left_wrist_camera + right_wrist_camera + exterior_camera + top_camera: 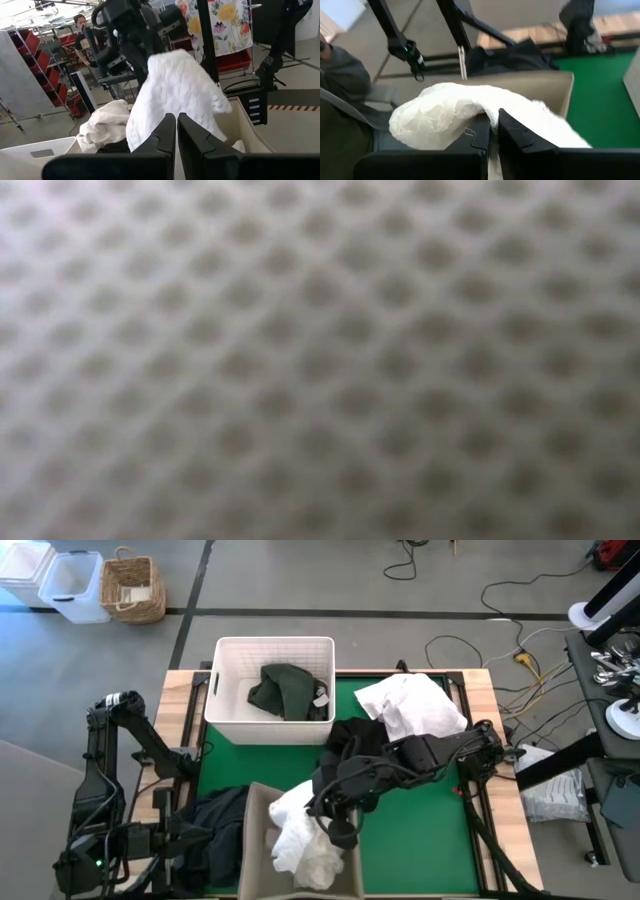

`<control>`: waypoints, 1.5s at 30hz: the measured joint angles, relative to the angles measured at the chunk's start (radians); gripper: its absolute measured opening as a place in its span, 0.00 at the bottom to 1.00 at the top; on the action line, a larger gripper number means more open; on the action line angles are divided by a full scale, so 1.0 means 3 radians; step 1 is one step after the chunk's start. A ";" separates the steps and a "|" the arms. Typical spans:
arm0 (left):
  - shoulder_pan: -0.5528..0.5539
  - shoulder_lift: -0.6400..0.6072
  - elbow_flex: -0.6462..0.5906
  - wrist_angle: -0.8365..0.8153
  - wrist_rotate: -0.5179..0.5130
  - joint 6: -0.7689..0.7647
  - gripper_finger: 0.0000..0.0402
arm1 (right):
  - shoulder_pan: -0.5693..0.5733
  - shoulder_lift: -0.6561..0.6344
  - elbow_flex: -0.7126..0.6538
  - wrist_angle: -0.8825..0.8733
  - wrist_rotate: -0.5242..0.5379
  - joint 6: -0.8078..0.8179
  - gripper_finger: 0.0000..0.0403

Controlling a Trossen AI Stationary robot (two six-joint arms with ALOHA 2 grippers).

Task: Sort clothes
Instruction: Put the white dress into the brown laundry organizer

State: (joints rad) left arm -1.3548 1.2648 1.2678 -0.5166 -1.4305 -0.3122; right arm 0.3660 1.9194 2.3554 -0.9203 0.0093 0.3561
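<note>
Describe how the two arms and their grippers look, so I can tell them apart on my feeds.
Both arms are dark, jointed, with black cables along the links. The left arm shows a small green light near its base. The left gripper and right gripper each have two flat, angular black fingers.

Robotics lab or workshop, not home. Bare concrete floor [300, 575] with black tape lines, loose cables [500, 610] trailing to yellow plug. Wooden table [180, 700] with green mat [420, 830] sits between frame rails, two dark robot arms mounted on it. Storage bins [70, 585] and wicker basket [132, 585] parked on floor. Left wrist view: metal shelving with red bins [42, 62], floral curtain [230, 25], stands, person [82, 37] in background.
</note>
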 joint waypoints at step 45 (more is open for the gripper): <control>0.0000 0.0000 -0.0069 -0.0027 0.0001 -0.0010 0.00 | -0.0053 0.0373 -0.0022 -0.0934 -0.0551 0.0096 0.03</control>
State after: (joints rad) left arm -1.3548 1.2648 1.2472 -0.5247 -1.4303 -0.3153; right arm 0.3502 2.0312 2.3489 -1.2006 -0.1560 0.3848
